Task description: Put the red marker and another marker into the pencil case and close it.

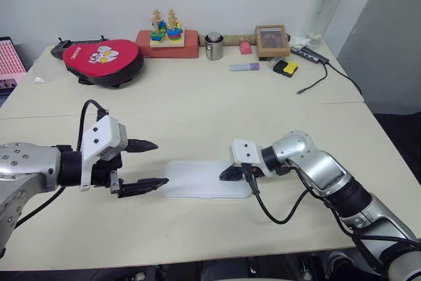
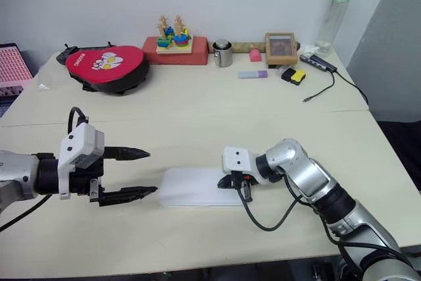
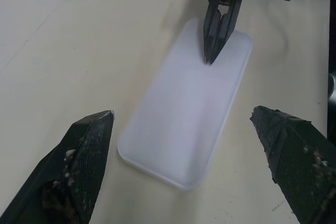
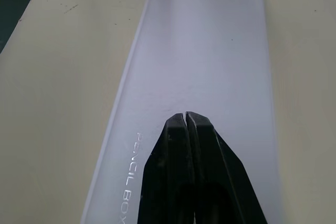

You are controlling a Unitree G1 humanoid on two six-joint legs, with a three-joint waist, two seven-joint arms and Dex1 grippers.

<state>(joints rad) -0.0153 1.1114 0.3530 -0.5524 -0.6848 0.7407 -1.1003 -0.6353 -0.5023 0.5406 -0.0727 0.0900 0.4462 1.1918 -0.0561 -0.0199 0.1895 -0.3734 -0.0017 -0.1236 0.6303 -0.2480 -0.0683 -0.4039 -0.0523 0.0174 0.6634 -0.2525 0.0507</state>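
Pencil case (image 1: 205, 178) lies flat on the table (image 1: 197, 116), lid down, at the near-centre between both arms, long side running left-right. Markers not visible, so prob already inside; can't confirm w/ lid shut. Right gripper (image 3: 215, 56) has fingers pressed together into one point, tip on or just above the lid near the case's right end. Looks like it's pushing the lid down to latch it, closed tips giving a stiff poke pt; contact vs hair gap can't tell. Wrist view puts that tip over the lid near the "PENCIL BOX" print. Left gripper (image 1: 146, 165) spread wide, holding nothing, hovering just off the case's left end, fingers aimed at it. Prob standing by to brace the case if it slides under the push. Task looks nearly done, only latch check left. Risk: case skates on the smooth table since nothing pins it. Far edge clutter (red pouch (image 1: 102, 57), metal cup (image 1: 214, 46), lilac marker (image 1: 244, 67), photo frame (image 1: 272, 41), bottle (image 1: 327, 8)) well apart, no interference.
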